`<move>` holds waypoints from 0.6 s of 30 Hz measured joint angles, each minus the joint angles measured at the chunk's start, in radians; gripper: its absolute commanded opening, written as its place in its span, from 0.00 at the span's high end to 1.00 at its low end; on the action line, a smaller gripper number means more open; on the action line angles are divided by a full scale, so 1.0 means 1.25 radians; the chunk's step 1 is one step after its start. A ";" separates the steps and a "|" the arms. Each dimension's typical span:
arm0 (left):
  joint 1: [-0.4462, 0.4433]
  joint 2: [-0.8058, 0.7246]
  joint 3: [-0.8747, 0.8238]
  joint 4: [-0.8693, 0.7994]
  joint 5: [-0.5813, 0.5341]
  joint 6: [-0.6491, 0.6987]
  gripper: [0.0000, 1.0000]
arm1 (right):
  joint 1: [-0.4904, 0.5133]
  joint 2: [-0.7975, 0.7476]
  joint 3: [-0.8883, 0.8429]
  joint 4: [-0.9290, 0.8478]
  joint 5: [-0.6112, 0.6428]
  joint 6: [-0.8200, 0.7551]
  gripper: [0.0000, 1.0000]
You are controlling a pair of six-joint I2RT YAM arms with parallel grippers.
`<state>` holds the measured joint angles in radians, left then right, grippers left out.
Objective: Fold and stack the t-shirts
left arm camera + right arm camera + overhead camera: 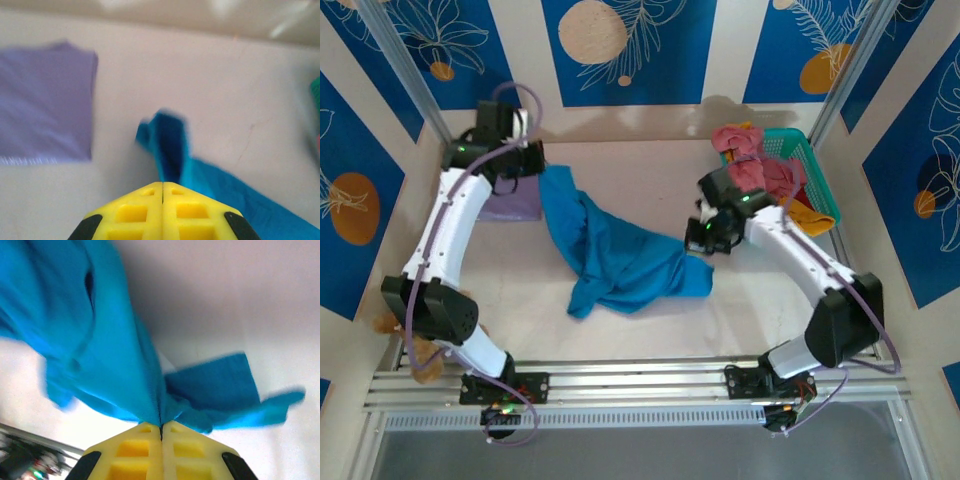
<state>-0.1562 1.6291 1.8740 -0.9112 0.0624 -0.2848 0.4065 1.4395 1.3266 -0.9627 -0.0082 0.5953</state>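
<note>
Top external view: the teal-blue t-shirt (615, 255) lies crumpled across mid-table, its far corner beside the folded lavender t-shirt (512, 207). The left gripper (162, 186) is clamped on that corner, and the right gripper (161, 426) on the opposite right-hand edge. Drawing both ends apart evenly, kept low, should spread it flat.

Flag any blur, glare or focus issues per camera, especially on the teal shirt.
Top external: sharp except for the motion-blurred arms and grippers, evenly lit, teal shirt crisp, soft shadows on the table. Left wrist: soft throughout, teal shirt's raised end smeared, lavender shirt fuzzy-edged. Right wrist: weave sharp near the right gripper, far edges motion-blurred, table washed out.
</note>
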 measured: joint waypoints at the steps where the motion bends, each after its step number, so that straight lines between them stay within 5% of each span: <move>1: 0.013 0.007 0.054 -0.012 0.005 0.005 1.00 | -0.023 -0.016 0.045 -0.004 0.001 -0.007 1.00; 9: 0.162 -0.028 0.268 -0.035 0.019 -0.004 1.00 | -0.168 -0.152 0.242 -0.047 0.034 -0.035 1.00; 14: 0.213 -0.109 0.161 -0.010 0.050 -0.016 1.00 | -0.204 -0.229 0.127 -0.085 0.031 -0.044 1.00; 18: 0.215 -0.172 -0.053 0.034 0.101 -0.019 1.00 | -0.190 -0.198 0.010 -0.106 0.003 -0.051 0.96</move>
<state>0.1131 1.4143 1.8072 -0.8680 0.1890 -0.3080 0.1684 1.1923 1.3388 -1.0946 -0.0048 0.5316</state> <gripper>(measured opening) 0.045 0.060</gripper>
